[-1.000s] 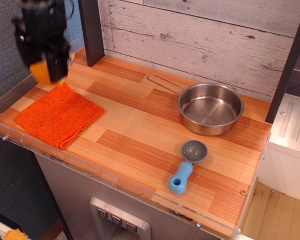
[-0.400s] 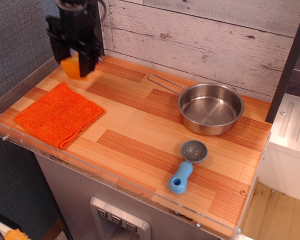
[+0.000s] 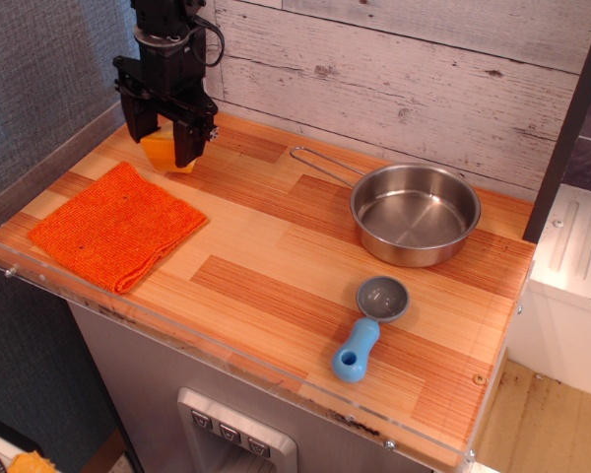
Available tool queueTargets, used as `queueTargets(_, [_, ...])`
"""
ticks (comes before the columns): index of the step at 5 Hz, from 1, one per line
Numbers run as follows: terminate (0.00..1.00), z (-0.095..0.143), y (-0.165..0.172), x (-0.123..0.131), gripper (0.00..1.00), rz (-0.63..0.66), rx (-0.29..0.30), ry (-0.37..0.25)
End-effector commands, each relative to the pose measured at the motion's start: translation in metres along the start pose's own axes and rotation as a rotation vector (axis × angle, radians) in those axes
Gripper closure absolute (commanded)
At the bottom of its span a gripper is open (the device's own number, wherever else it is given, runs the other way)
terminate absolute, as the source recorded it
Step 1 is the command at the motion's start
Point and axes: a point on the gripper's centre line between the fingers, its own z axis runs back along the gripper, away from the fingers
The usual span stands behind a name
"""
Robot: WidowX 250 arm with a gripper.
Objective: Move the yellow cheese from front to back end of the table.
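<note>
Whitewashed plank boarding ran behind the table [image 3: 276, 286] you were working at, a striped wooden countertop with a clear acrylic rim along its near edge.

At the upper left of the frame, your gripper [image 3: 165, 146] stood with its two dark fingers pinching the yellow cheese [image 3: 162, 153] between them. The wedge sat low, at or just above the wood near the back wall; whether it touched the surface could not be told. It lay just beyond the far corner of the orange knitted cloth [image 3: 116, 226], apart from it.

To finish this step well, you would probably want to lower the wedge until it rested flat on the planks, then spread the fingers slowly and lift straight up, so the smooth plastic did not tip or slide. Keeping it clear of the cloth's edge and short of the dark post [image 3: 180, 61] behind the arm seemed wise.

Moving right, the steel pan [image 3: 415, 214] stood empty near the back, its wire handle pointing left toward the gripper but well apart from it. Lower, toward the front edge, a blue-handled grey scoop [image 3: 368, 328] lay with its bowl toward the pan. A white unit [image 3: 571, 286] stood beside the table at the right edge.
</note>
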Motion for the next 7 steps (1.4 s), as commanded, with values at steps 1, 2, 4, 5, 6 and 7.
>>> queueTargets(1, [0.0,0.022,0.005,0.008,0.0,0.024,0.0,-0.089])
queueTargets(2, [0.0,0.064,0.004,0.002,0.0,0.03,0.003,-0.172])
queueTargets(4, [0.0,0.159,-0.06,-0.038,0.0,-0.008,-0.108,-0.313])
queueTargets(5, [0.0,0.152,-0.099,-0.055,0.0,-0.078,-0.215,-0.244])
queueTargets(6, [0.0,0.138,-0.128,-0.064,0.0,-0.1,-0.261,-0.139])
queueTargets(7, [0.0,0.131,-0.14,-0.072,0.0,-0.096,-0.28,-0.075])
